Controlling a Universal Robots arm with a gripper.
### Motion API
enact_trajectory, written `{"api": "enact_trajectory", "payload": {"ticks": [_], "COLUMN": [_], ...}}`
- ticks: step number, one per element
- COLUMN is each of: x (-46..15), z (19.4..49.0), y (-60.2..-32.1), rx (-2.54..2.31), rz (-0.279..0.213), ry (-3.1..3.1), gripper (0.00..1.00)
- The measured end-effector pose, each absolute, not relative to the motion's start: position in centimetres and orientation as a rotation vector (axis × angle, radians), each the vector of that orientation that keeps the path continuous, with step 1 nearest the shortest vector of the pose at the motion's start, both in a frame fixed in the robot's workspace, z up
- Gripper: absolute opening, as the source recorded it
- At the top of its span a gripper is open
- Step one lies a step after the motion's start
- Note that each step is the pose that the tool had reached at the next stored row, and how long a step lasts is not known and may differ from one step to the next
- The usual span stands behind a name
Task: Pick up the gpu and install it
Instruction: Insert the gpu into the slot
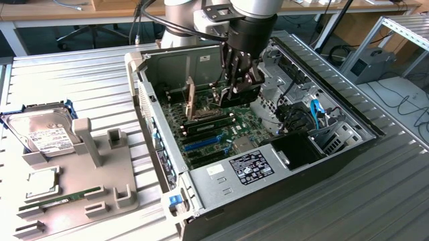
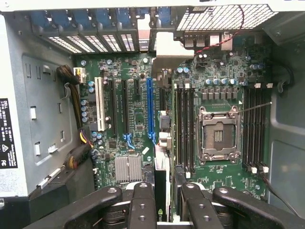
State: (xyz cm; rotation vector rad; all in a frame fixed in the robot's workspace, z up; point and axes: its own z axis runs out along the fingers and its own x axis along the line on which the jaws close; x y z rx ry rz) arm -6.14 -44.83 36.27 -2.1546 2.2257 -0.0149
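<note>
A: Where is the gpu [image 2: 161,188] seen?
B: Edge-on inside the open computer case [image 1: 348,150], over the motherboard [image 2: 138,119].
A: And the end effector [image 1: 236,86]?
B: Pinched on the gpu, fingers [image 2: 143,205] on both sides.

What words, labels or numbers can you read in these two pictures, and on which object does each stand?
No text can be read for certain.
Power supply label: black, print too small.
Hard drive label: white, print blurred.
White sticker on the case wall: print too small.
Motherboard: markings illegible.
</note>
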Motion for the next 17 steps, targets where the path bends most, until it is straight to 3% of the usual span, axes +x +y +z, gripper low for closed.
{"api": "enact_trajectory", "payload": {"ticks": [17], "x": [-6.14], "z": [36.21], "y": [-45.17], "rx": [-2.155], "rz": [-0.017], "ry": [2.226], "gripper": [0.26]}}
